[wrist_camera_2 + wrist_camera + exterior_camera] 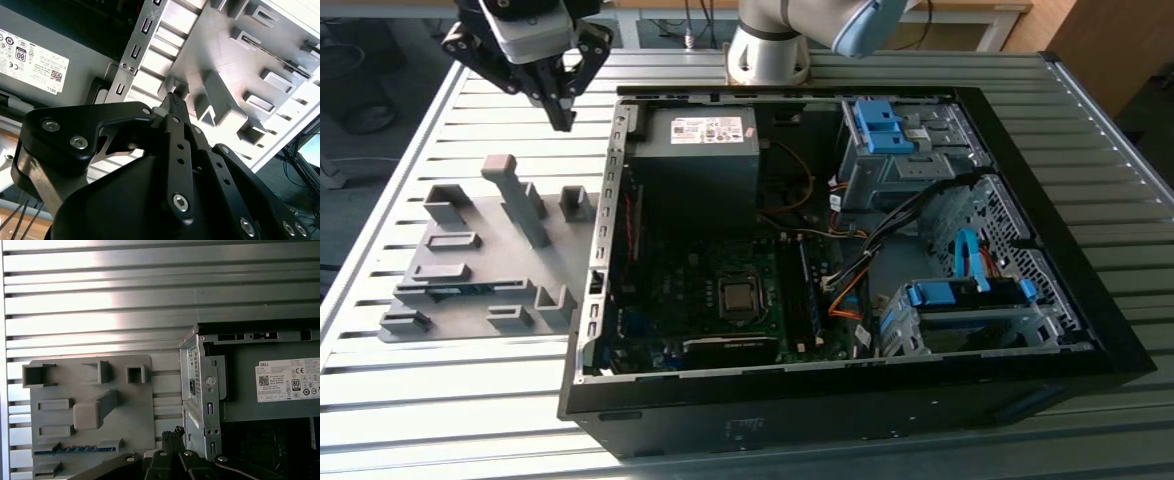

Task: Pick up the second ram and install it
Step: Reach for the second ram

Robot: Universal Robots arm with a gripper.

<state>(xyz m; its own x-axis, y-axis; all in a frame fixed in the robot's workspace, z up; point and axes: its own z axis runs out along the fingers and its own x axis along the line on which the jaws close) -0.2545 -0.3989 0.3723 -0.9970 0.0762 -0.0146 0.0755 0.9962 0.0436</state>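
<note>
While the second ram (pixel 460 291) stands on edge in a slot of the grey fixture plate (pixel 487 262), apparently presented for pinching, the gripper (pixel 563 118) hangs well apart by the computer case (pixel 607 200) corner, fingers closed on nothing.

Slatted metal counter (pixel 467 400) carries an open black computer case (pixel 1121 340), lying on its side. Inside, a grey power supply (pixel 700 165) with a pale label sits at the far end. The motherboard (pixel 707 285) is nearer the camera. Blue drive-bay clips (pixel 881 125) are toward the exterior view's right. A grey fixture plate (pixel 487 265) with raised blocks lies just beside the case, on the exterior view's left.
</note>
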